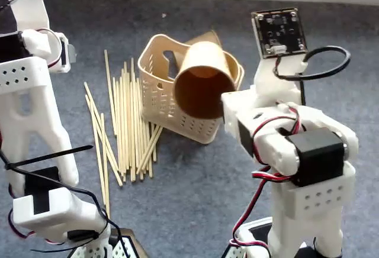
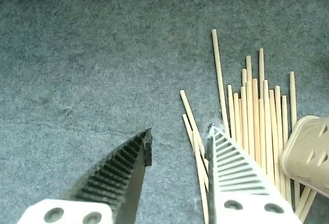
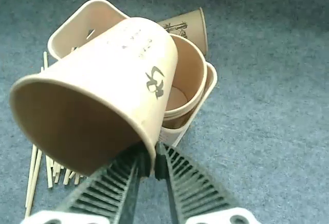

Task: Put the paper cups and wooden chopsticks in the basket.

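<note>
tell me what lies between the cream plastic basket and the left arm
Thin wooden chopsticks, spread loosely on the grey carpet; the high view shows it.

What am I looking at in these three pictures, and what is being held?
Two small white robot arms stand on a grey carpet. One picture looks down over the whole scene. The other two come from cameras on each arm's wrist, looking along its two-fingered gripper. The right gripper pinches the rim of a paper cup, tilted above a cream basket that already holds another cup. A third cup shows at the basket's far side. The left gripper is open and empty, at the edge of loose wooden chopsticks lying beside the basket.
</note>
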Motion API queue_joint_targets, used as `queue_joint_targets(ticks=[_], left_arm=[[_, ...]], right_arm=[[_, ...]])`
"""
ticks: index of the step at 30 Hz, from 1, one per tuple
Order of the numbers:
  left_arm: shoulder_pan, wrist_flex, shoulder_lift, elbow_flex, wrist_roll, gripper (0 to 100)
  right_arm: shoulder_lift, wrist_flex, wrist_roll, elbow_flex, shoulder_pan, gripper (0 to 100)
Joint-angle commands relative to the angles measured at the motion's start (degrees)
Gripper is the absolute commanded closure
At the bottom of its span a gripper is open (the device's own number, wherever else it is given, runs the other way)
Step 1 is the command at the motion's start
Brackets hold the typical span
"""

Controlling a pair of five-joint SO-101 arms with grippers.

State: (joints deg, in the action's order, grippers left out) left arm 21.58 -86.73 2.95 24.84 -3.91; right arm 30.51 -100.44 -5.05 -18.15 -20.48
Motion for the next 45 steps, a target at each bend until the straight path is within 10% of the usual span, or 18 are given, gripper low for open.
queue_joint_targets(ticks=[1, 16, 34, 45], left_arm=[[0.92, 0.97, -1.36, 0.22, -0.18, 82], [-13.58, 17.41, -5.14, 7.16, -0.09, 82], [-41.19, 13.8, -5.23, -2.51, -3.52, 82], [-29.49, 14.07, -6.2, -1.01, -6.42, 82]], right_arm=[[0.84, -0.84, 0.35, 1.01, 2.68, 99.3], [0.92, -0.75, 0.35, -6.73, 2.59, 99.3], [0.31, -0.75, 0.53, -21.93, -3.82, 99.3], [0.13, -0.75, 0.62, -18.33, 0.4, 99.3]])
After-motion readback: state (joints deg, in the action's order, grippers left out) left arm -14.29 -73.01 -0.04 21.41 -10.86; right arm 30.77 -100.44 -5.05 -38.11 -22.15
